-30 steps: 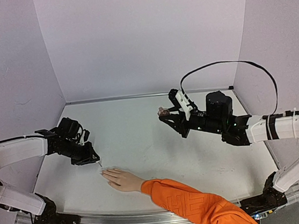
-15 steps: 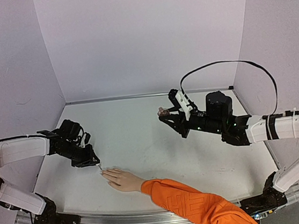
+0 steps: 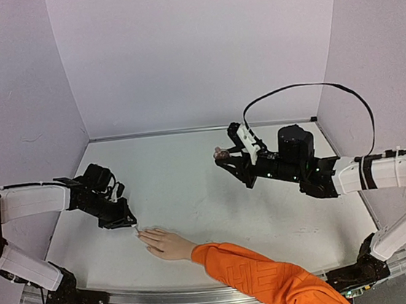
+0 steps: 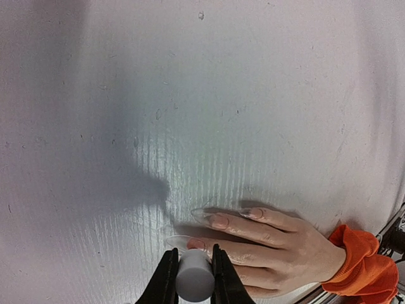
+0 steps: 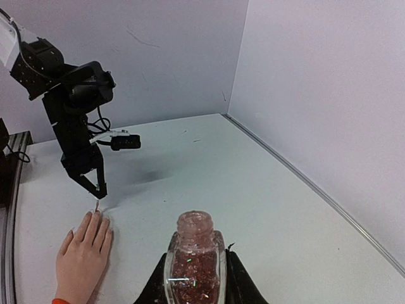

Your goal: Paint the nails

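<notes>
Left gripper (image 3: 129, 220) is low over the near-left part of the counter (image 3: 193, 190), clamped on a small whitish-grey brush cap (image 4: 195, 280). Jaws are snug on both sides of it.

- The hand (image 3: 166, 243) lies flat, palm down, fingers pointing left and slightly far. Its orange sleeve (image 3: 265, 277) runs off over the near edge.
- The nails (image 4: 218, 221) are at the left end of the hand, long with clear tips, right under the left gripper. In the left wrist view the cap sits over one fingertip. I cannot tell whether the brush touches it.
- The hand is close to the near edge and its metal rail (image 3: 168, 297), so there is little margin there. The left wall (image 3: 22, 106) is well apart from the gripper.

Right gripper (image 3: 224, 155) is raised over the far-centre of the counter and closed on a glass bottle (image 5: 193, 263) of pink-red glitter. The bottle is upright between the jaws, with no cap on its neck. It is well apart from the hand and the left arm.

- Between the two grippers is a wide bare strip of counter, and more to the far side up to the back wall (image 3: 199, 50).
- The right arm's black cable (image 3: 306, 87) loops above it near the right wall (image 3: 389, 50).
</notes>
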Controlling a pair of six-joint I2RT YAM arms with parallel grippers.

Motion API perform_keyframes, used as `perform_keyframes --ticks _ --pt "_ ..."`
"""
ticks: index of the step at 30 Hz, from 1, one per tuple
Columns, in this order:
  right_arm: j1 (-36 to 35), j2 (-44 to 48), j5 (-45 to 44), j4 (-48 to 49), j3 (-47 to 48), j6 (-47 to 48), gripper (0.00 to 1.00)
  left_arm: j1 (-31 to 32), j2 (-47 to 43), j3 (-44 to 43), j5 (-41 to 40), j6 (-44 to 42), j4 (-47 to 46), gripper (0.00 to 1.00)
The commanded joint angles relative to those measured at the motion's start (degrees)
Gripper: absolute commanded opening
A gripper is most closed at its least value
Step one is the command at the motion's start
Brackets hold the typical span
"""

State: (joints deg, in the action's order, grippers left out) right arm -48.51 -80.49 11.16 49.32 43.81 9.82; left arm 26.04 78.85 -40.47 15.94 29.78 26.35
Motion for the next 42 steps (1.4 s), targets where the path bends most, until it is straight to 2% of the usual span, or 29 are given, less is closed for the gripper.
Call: perform_keyframes --ticks 1,42 --pt "0.2 0.2 0.7 4.5 0.9 0.1 0.0 -0.3 0.1 0.0 0.7 -1.1 -2.4 0.0" --pt "0.3 -0.6 0.9 4.5 1.3 -0.1 0.0 -1.2 2.1 0.3 -0.6 -1.3 -2.8 0.0"
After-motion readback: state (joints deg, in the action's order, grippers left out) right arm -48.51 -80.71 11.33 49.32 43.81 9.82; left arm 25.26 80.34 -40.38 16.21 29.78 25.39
